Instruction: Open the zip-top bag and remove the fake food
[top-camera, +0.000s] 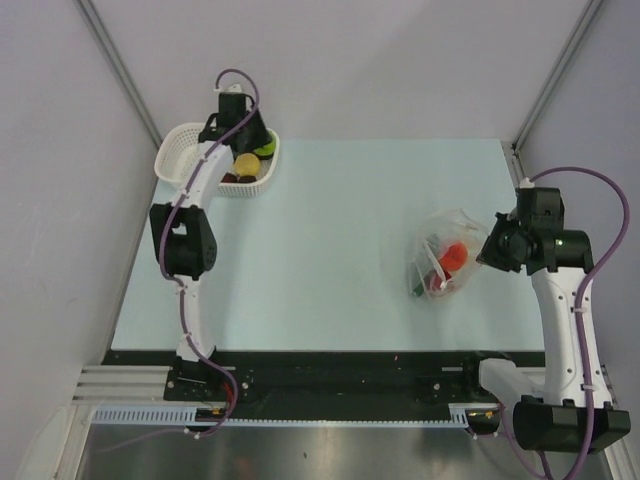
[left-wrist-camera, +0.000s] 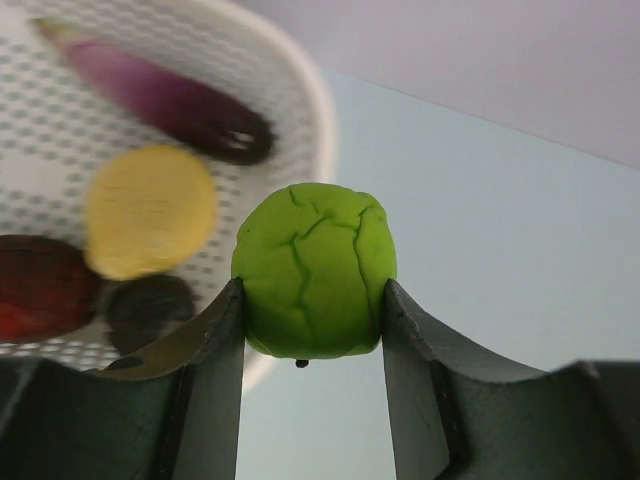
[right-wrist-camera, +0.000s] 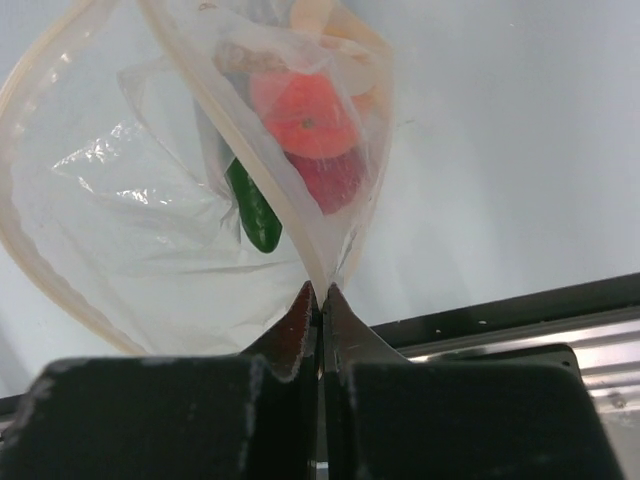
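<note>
The clear zip-top bag (top-camera: 437, 252) lies open at the table's right, with orange, red and dark green fake food (top-camera: 453, 256) inside. My right gripper (top-camera: 484, 251) is shut on the bag's zip edge (right-wrist-camera: 318, 262); the orange piece (right-wrist-camera: 304, 113) and the green piece (right-wrist-camera: 252, 206) show through the plastic. My left gripper (top-camera: 262, 143) is over the white mesh basket (top-camera: 180, 145) at the far left and is shut on a lime green toy (left-wrist-camera: 315, 268), held between both fingers above the basket's rim.
In the basket (left-wrist-camera: 300, 90) lie a purple piece (left-wrist-camera: 170, 92), a yellow one (left-wrist-camera: 148, 210), a dark red one (left-wrist-camera: 40, 288) and a dark one (left-wrist-camera: 150, 308). Grey walls stand close on both sides. A black rail runs along the near table edge (top-camera: 330, 370).
</note>
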